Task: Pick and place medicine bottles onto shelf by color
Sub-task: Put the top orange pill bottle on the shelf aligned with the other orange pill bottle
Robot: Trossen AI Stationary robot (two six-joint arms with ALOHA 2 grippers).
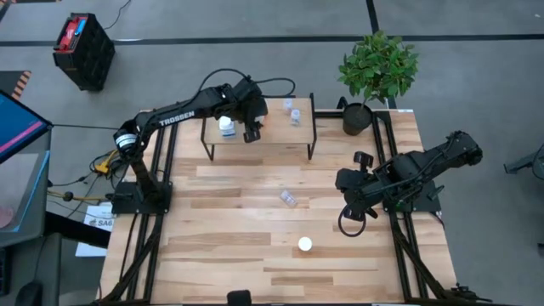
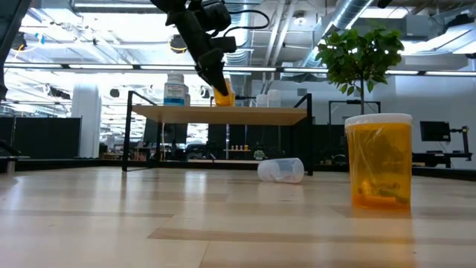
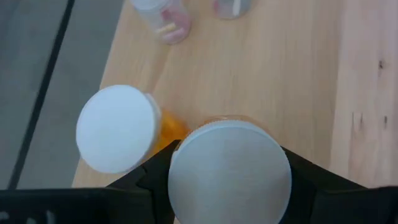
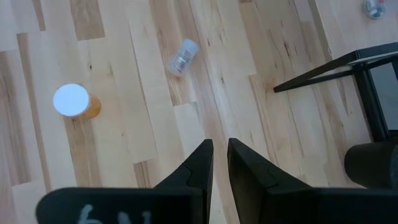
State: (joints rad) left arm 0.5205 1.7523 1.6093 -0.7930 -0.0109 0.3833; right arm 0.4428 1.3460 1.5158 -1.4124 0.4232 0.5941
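Nearest the low camera we see 1 orange bottle (image 2: pixel 379 161) with a white cap standing upright on the slatted table (image 1: pixel 246 255). Farther back, a clear bottle (image 2: pixel 281 170) lies on its side on the table, in front of the shelf (image 2: pixel 223 113).

To the right of these 2 bottles the right gripper (image 4: pixel 216 163) hangs above bare boards, its fingers nearly together with only a thin gap and nothing between them.

At the far end, the left gripper (image 1: pixel 252 130) is over the shelf's front edge. Its fingers (image 3: pixel 311 174) are clamped on either side of an orange capped bottle (image 3: pixel 230 171), held just above the shelf board. Just beside it another orange bottle (image 3: pixel 118 129) with a white cap stands on the shelf near its left end. In the low view a white bottle (image 2: pixel 175 89) with a blue label also stands on the shelf. Toward the back of the shelf we make out 2 clear bottles (image 1: pixel 295 116).
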